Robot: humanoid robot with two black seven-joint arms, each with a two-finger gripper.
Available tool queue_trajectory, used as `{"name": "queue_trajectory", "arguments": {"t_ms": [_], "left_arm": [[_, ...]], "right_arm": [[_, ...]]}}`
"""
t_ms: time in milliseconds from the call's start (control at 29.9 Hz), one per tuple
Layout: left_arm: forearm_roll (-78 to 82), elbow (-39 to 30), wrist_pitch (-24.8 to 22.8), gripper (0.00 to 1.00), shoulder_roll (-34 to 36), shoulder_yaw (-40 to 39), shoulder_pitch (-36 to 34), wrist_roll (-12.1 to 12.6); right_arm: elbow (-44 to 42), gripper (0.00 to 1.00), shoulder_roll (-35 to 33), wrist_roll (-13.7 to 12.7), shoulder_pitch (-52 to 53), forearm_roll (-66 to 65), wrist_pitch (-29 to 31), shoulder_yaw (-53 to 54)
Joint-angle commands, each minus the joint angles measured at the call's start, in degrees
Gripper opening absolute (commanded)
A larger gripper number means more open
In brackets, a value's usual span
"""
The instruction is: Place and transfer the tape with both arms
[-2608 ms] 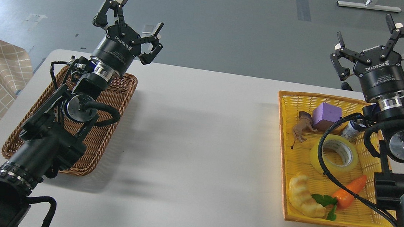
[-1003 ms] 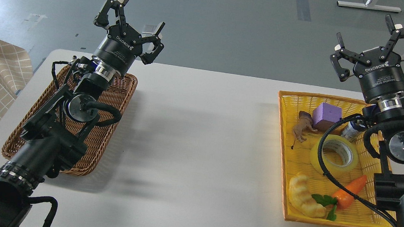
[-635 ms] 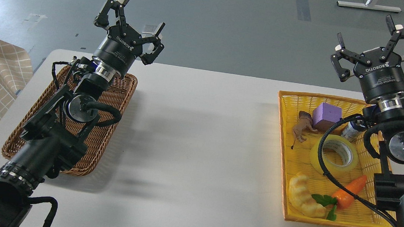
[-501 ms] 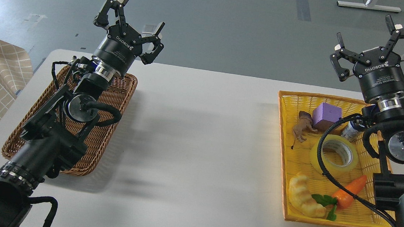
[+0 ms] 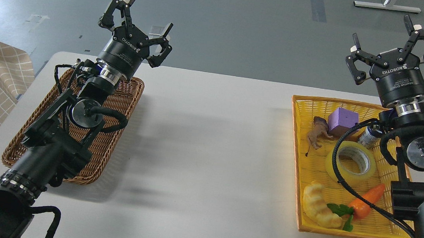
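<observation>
step: pre-grasp, nothing held | right gripper [image 5: 392, 45] fingers spread, empty | left gripper [image 5: 138, 18] likewise spread | tape [image 5: 351, 162] lies flat in yellow basket [image 5: 298, 143], below right gripper | next: right arm descends onto tape

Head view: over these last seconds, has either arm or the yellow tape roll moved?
No. The right gripper stayed still; nothing was grasped. The left gripper stayed raised and open, and the translucent yellow tape roll stayed in the yellow basket.
</observation>
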Motion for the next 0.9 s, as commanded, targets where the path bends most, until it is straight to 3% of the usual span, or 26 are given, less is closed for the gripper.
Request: {"name": "queue_trajectory", "arguments": {"t_ms": [0,869], "left_arm": [[-0.4,-0.1,0.0,0.98,-0.1,0.3,0.1,0.0],[-0.4,-1.4,0.0,0.98,0.2,0.4,0.3,0.5]], "right_arm": [[0.0,0.99,0.0,-0.1,0.0,0.0,0.0,0.0],[2.1,1.00,-2.9,-0.3,-1.0,-2.7,0.0,-1.9]]}}
